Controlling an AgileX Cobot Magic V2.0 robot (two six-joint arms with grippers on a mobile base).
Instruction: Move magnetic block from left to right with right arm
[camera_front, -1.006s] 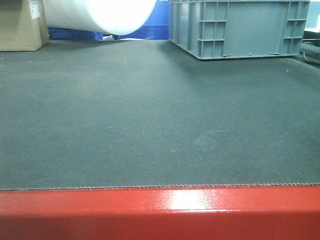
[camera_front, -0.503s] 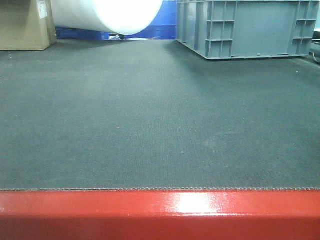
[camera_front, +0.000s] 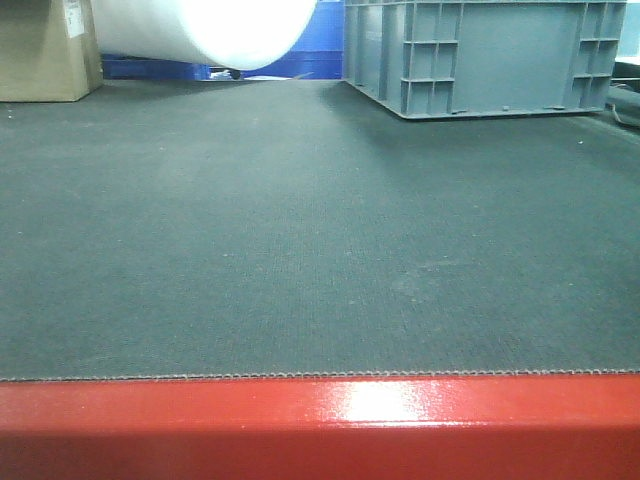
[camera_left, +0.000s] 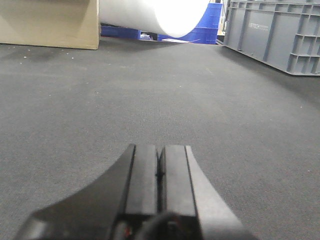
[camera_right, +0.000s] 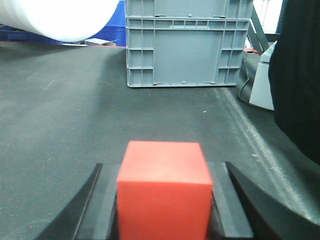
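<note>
The grey crate stood upper right, its inside hidden. The magnetic block — a cube, one face square to the wrist view — sat lower centre, grasped in the right hand; the left hand was clenched.

One red cube shows at lower centre. One grey crate stands at upper right, one cardboard box at upper left, and one white roll between them. Two grippers appear: left gripper and right gripper.
</note>
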